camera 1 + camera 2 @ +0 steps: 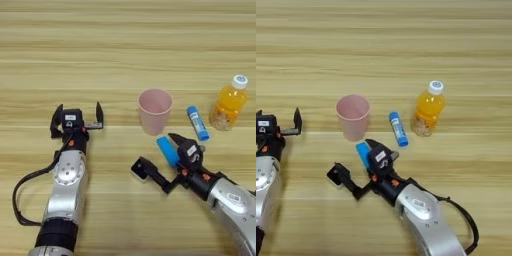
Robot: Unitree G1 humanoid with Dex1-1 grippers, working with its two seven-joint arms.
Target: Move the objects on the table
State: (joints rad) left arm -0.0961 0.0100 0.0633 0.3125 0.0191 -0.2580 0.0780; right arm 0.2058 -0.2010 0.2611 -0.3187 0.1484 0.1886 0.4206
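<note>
A: Entry, object positions. The pink plastic cup [155,110] stood upright and mouth-up near the middle of the tabletop [125,40]. A light-blue flat bar [167,151] lay just in front of it, close to its base, whether touching I could not tell. A blue tube with a white label [198,123] lay flat to the cup's right, and an orange juice bottle [228,103] stood upright beyond that.

B: Progress?

A: Judged early. Nothing was lifted, nothing was in the cup, and all four items sat clustered together. Any moving appeared to remain undone.

B: Right arm?

A: The right gripper [157,156] reached in from the lower right, forearm low over the wood. Its fingers were spread wide: one tip lay against or just over the far end of the blue bar, the other stretched well to the left, where something small and pale [137,172] showed at its tip. Too small to name. The fingers gripped nothing that I could confirm.

B: Left arm?

A: The left gripper [77,120] sat well left of the cup, forearm pointing straight up the tabletop, fingers open and empty, nothing between them. Looked idle.
</note>
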